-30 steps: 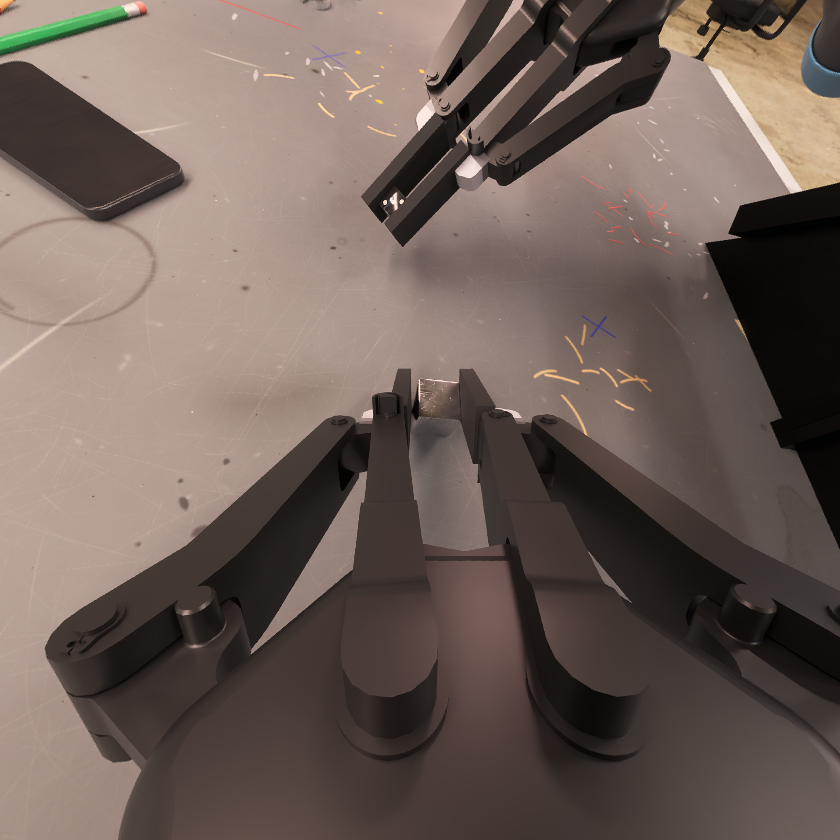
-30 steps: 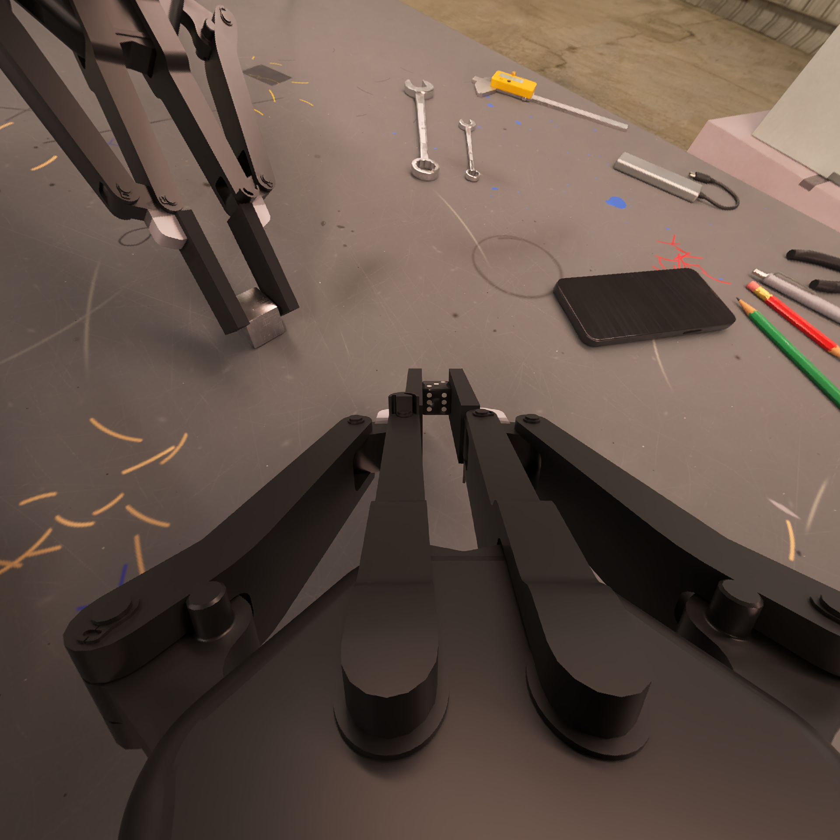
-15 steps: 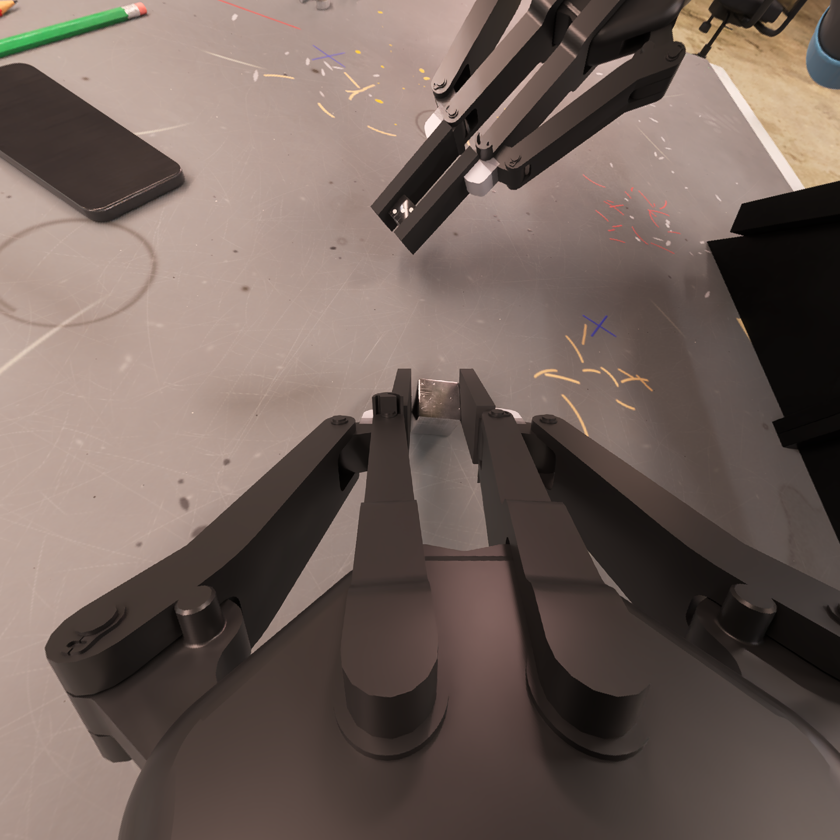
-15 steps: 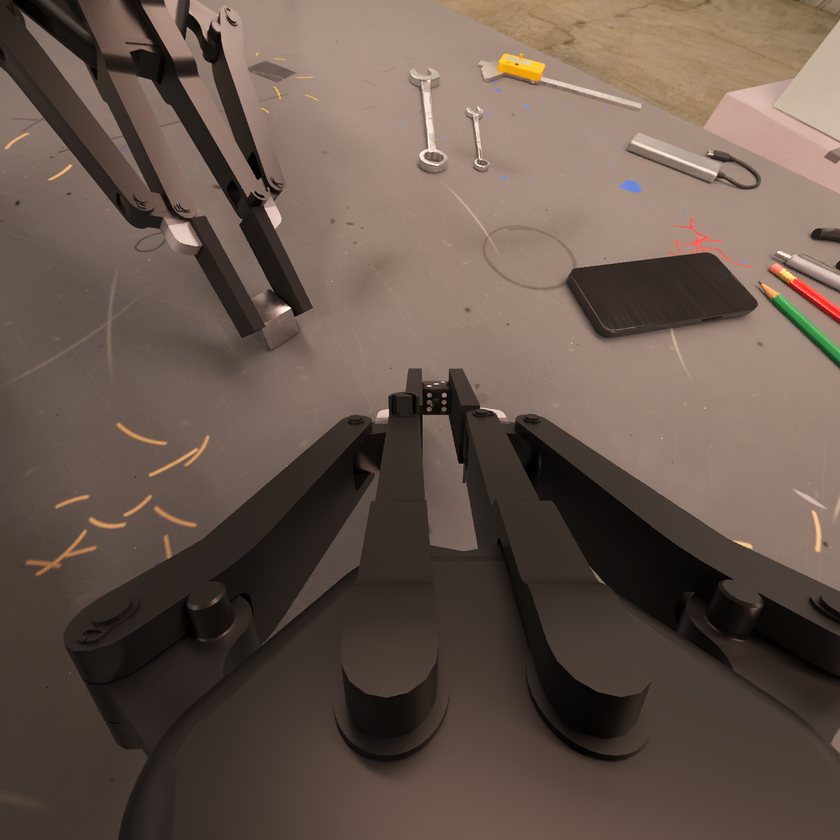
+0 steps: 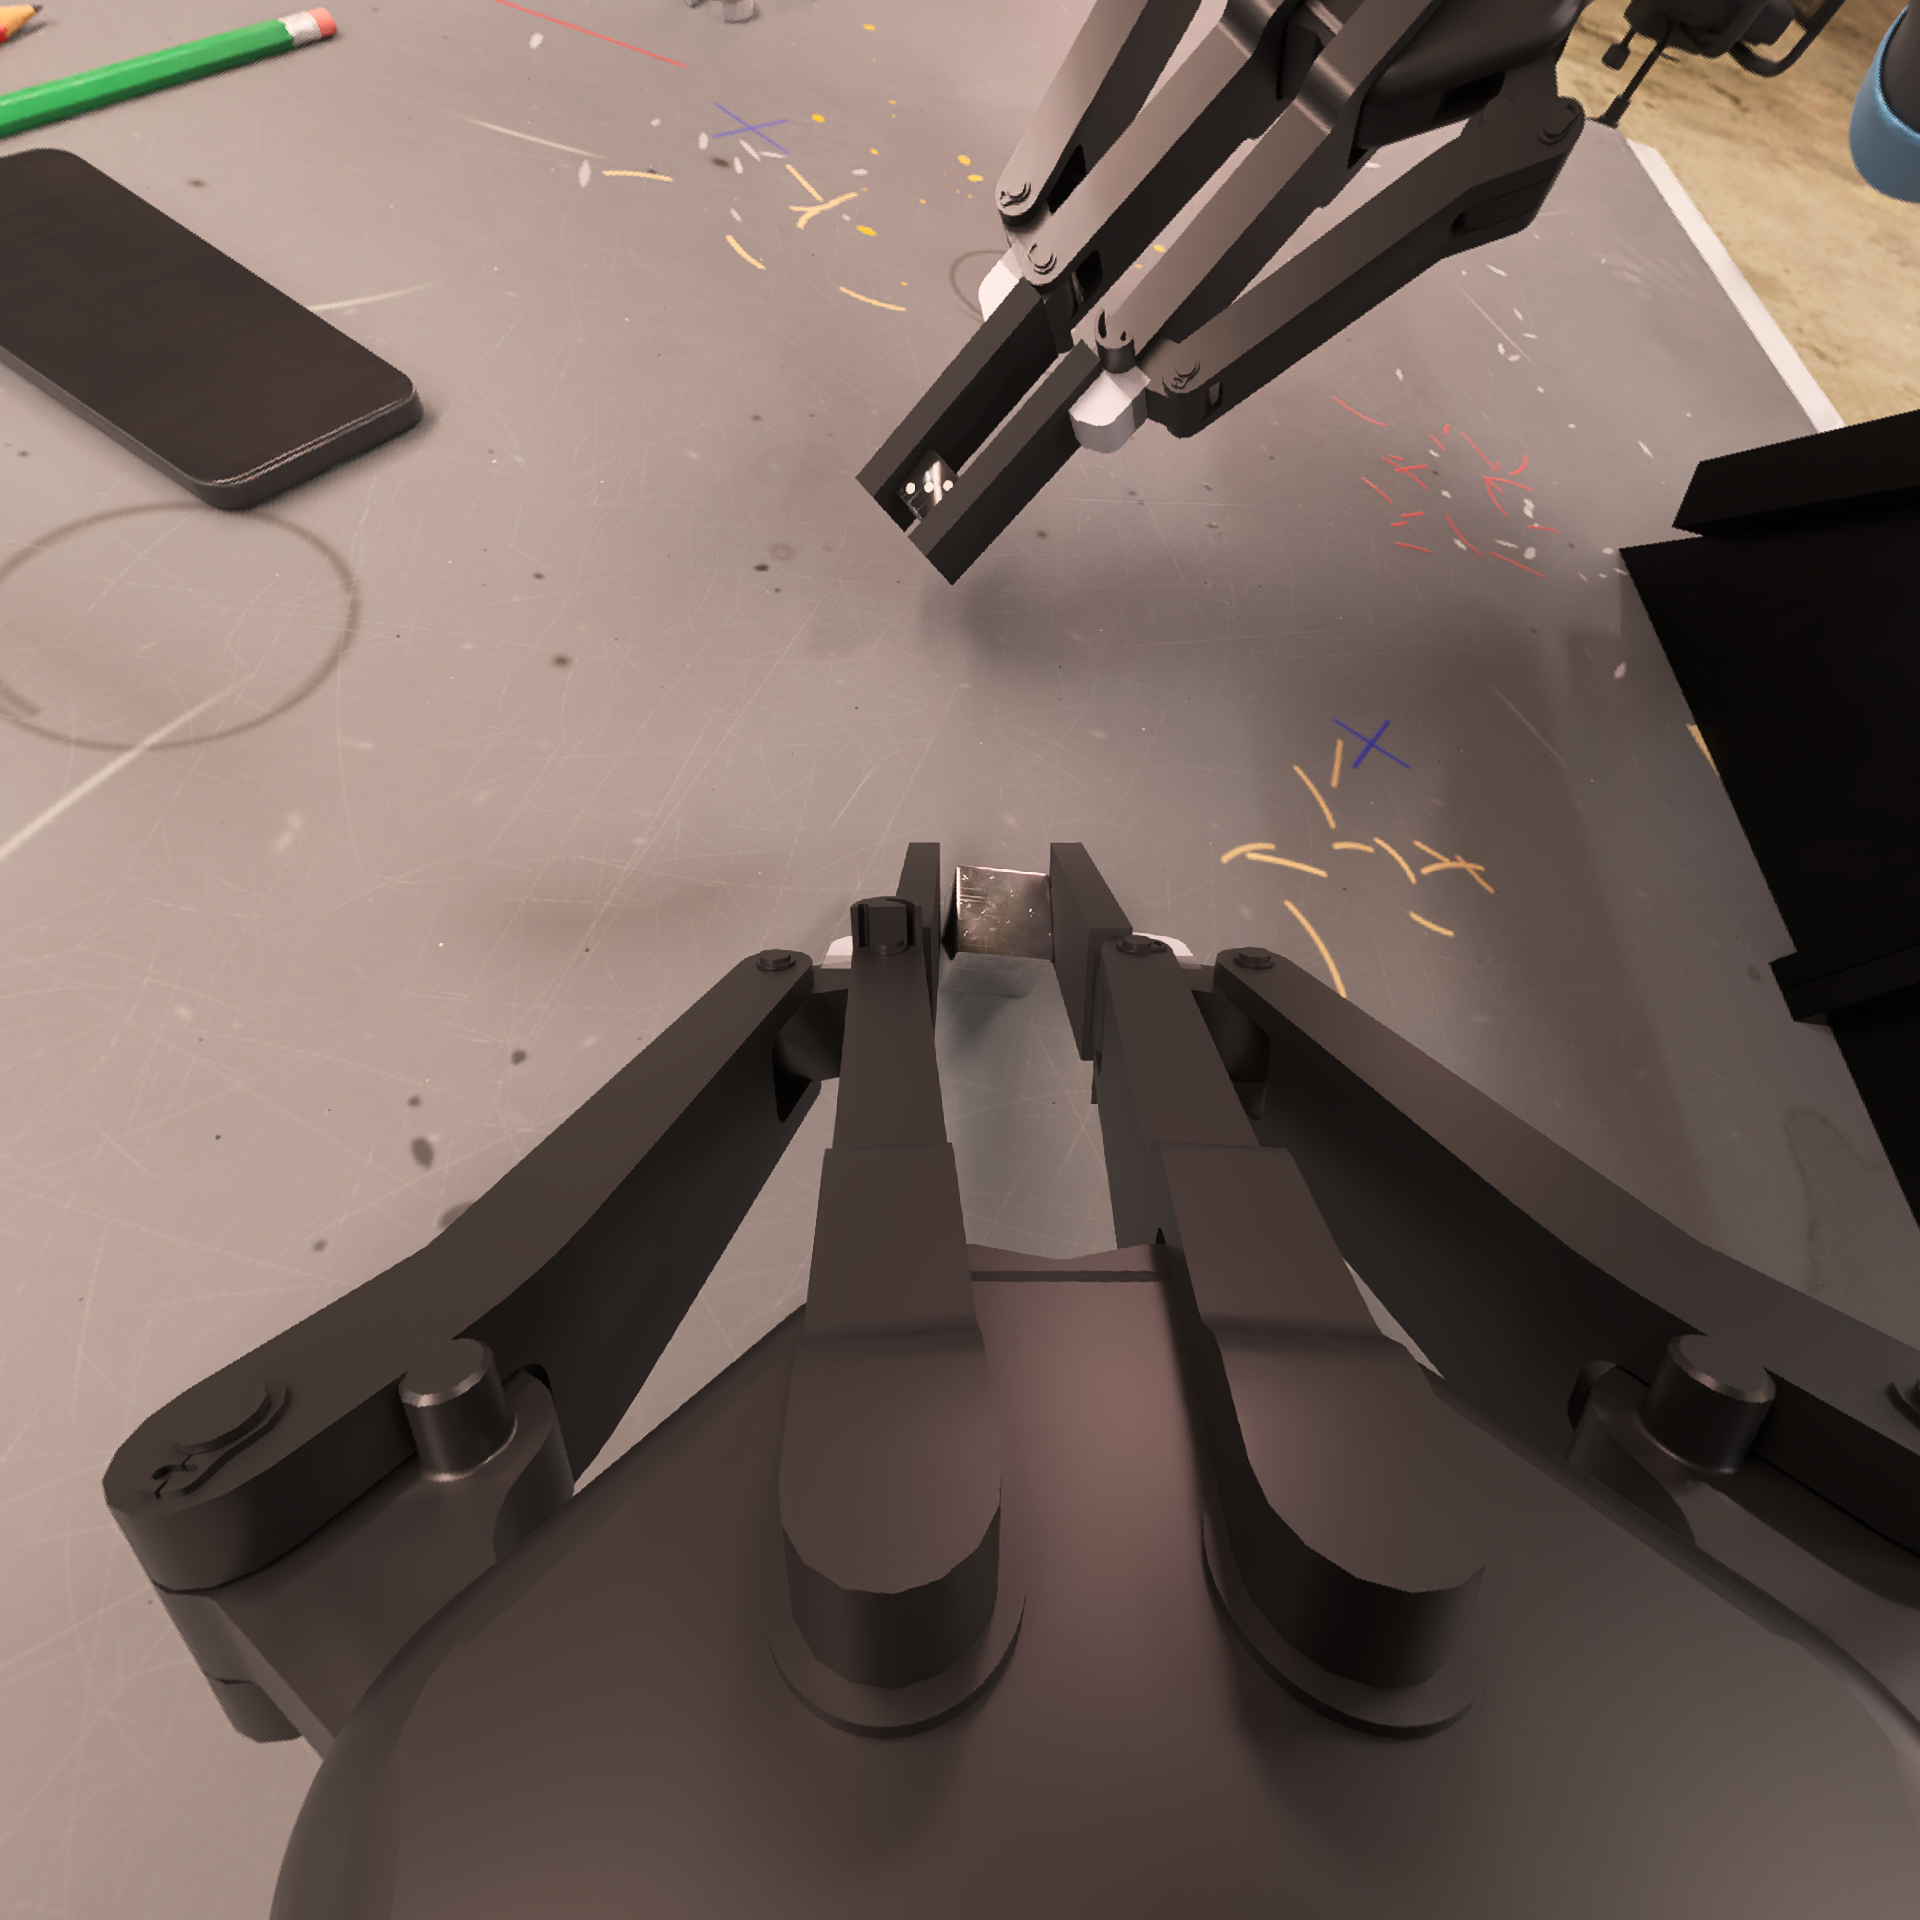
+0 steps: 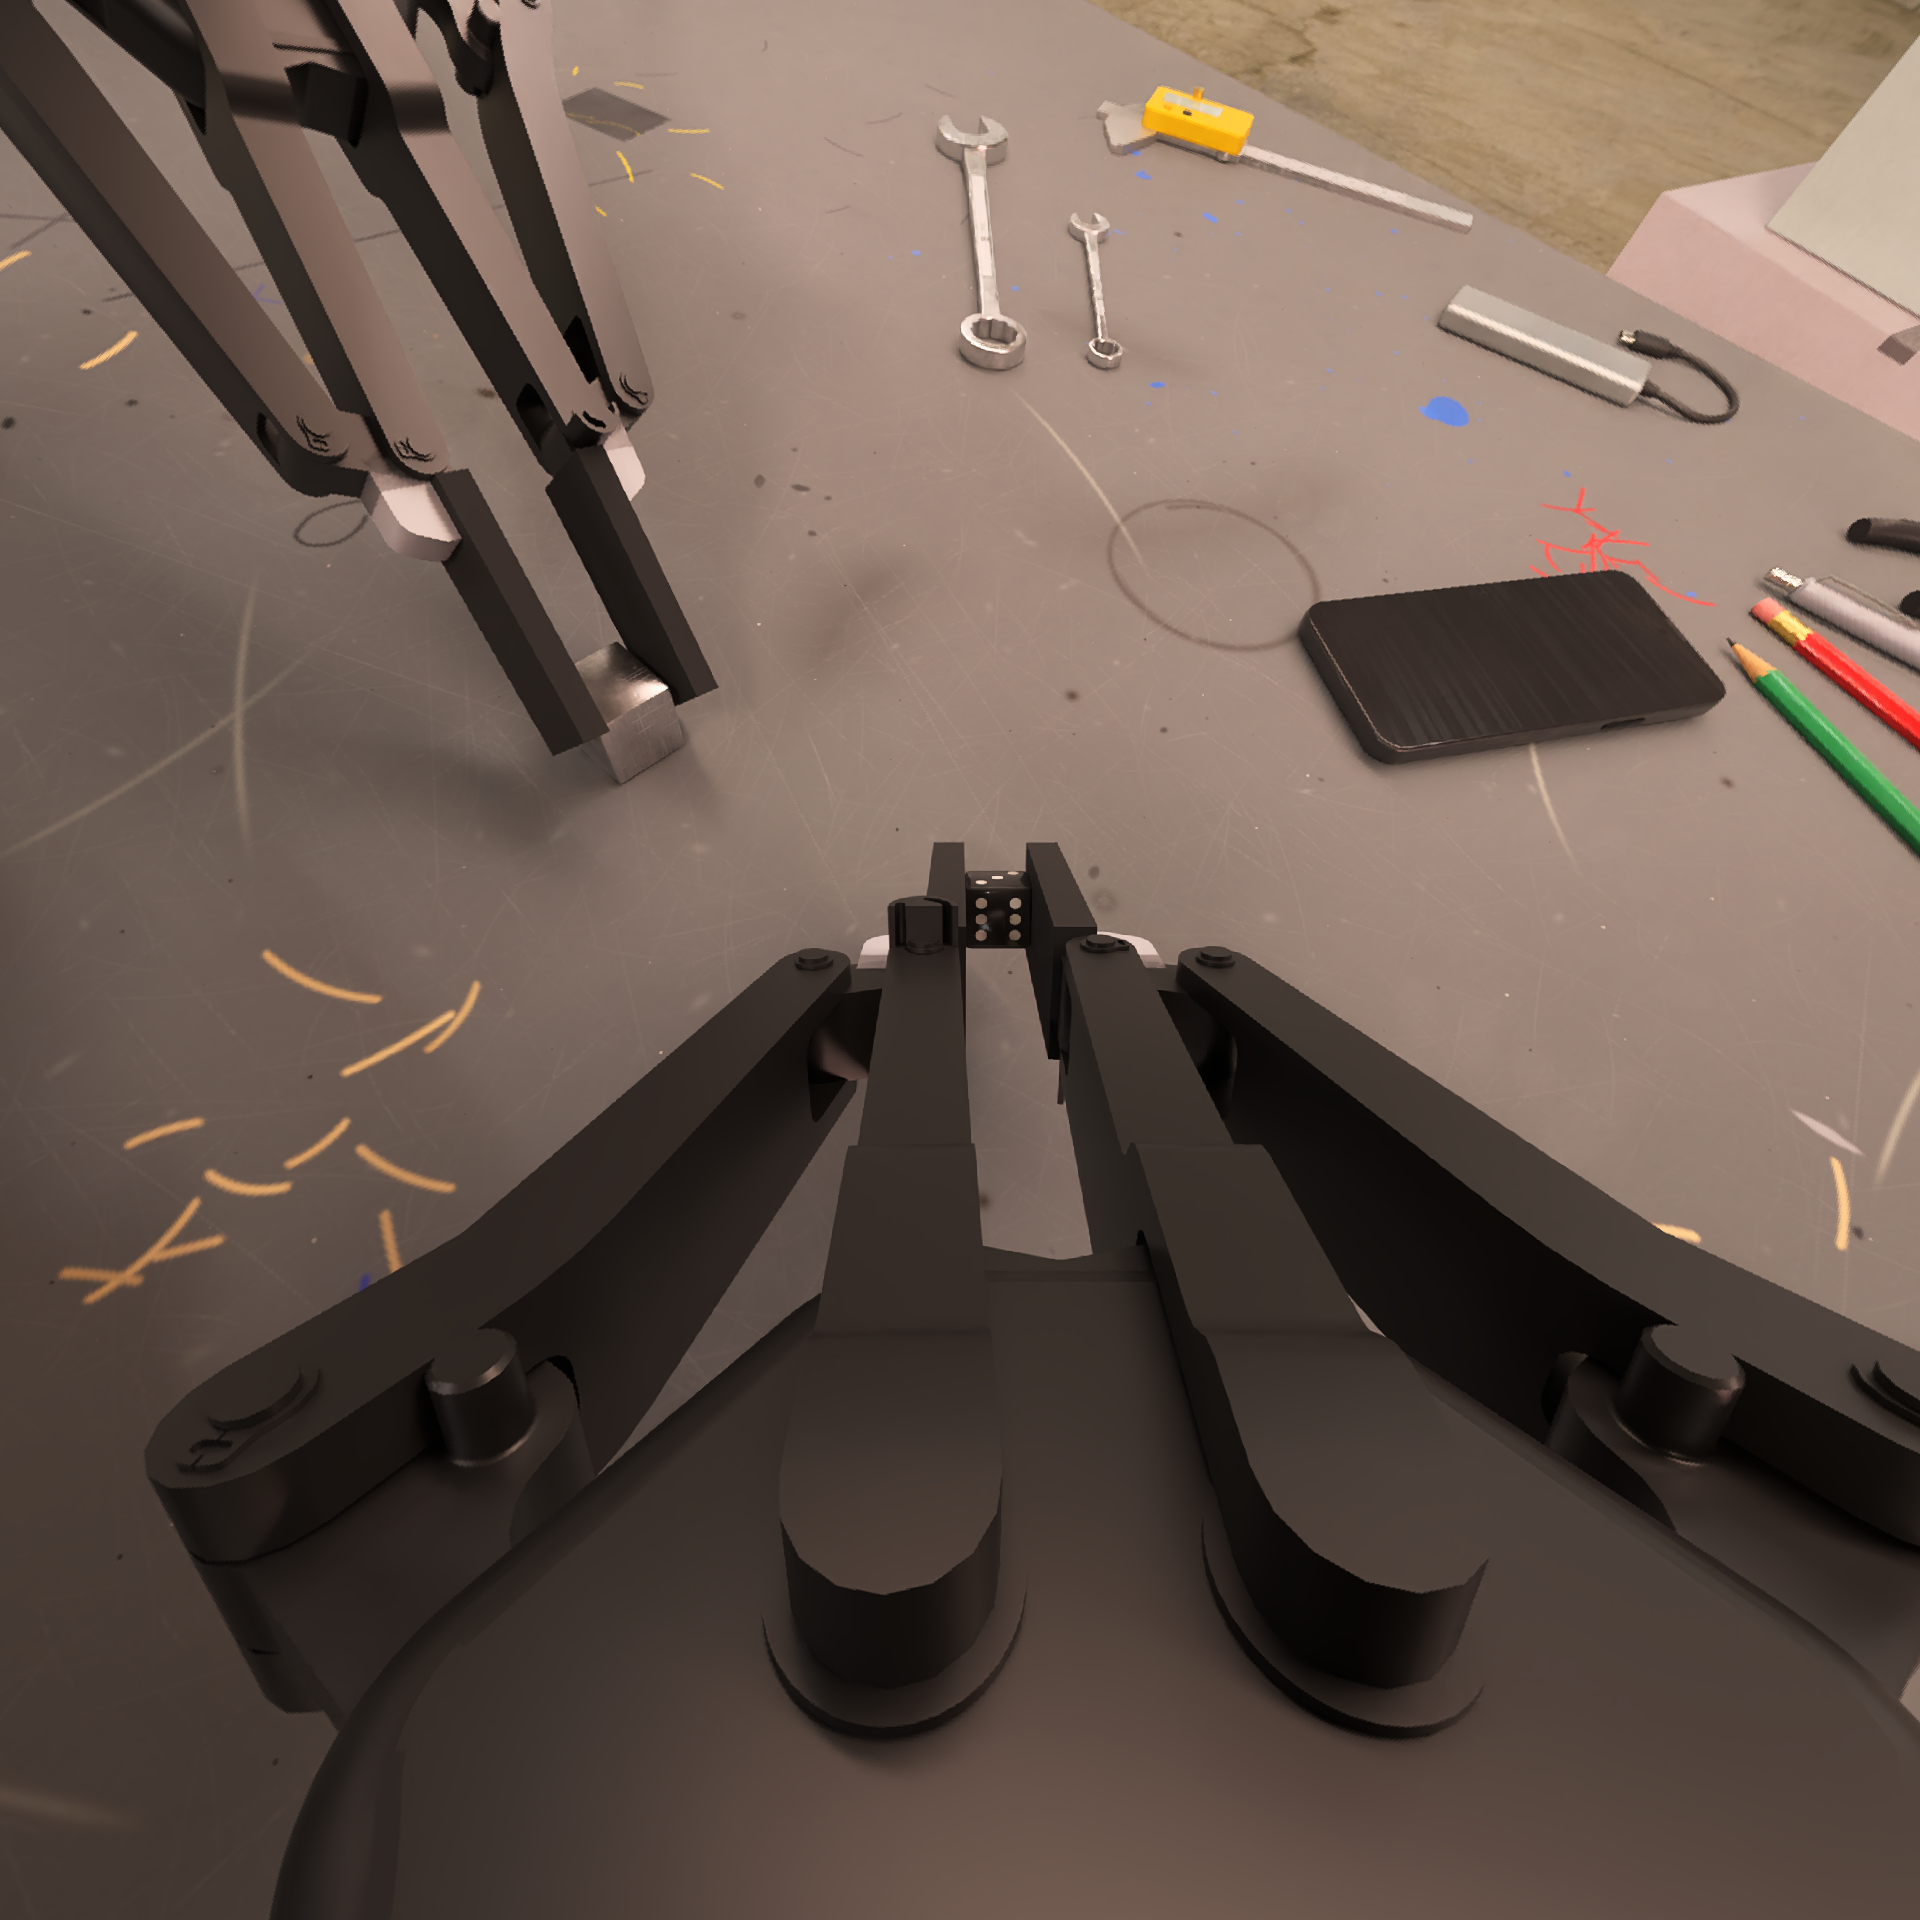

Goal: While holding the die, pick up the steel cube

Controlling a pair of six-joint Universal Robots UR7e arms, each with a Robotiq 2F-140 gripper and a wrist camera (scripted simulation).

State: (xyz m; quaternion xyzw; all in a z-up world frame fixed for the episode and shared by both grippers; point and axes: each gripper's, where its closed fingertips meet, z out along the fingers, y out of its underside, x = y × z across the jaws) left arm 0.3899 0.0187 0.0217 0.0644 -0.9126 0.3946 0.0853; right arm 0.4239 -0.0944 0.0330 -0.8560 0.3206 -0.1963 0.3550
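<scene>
At the centre of the left wrist view, the left gripper (image 5: pixel 1000 902) is clamped on the steel cube (image 5: pixel 1000 912), which from the right wrist view sits at or just above the table (image 6: pixel 935 623) (contact is hard to judge). The right gripper (image 6: pixel 995 896) pinches the black die (image 6: pixel 995 910) at mid-frame. Lifting straight up, without twisting, should keep the cube square; farther off, upper right, lie a phone (image 6: pixel 1507 660) and wrenches (image 6: pixel 982 239).

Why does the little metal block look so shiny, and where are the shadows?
Left wrist view: the steel cube gleams with speckled glints between the fingers. Right wrist view: its top face reflects dark, and a soft shadow spreads on the table under the left gripper.
</scene>
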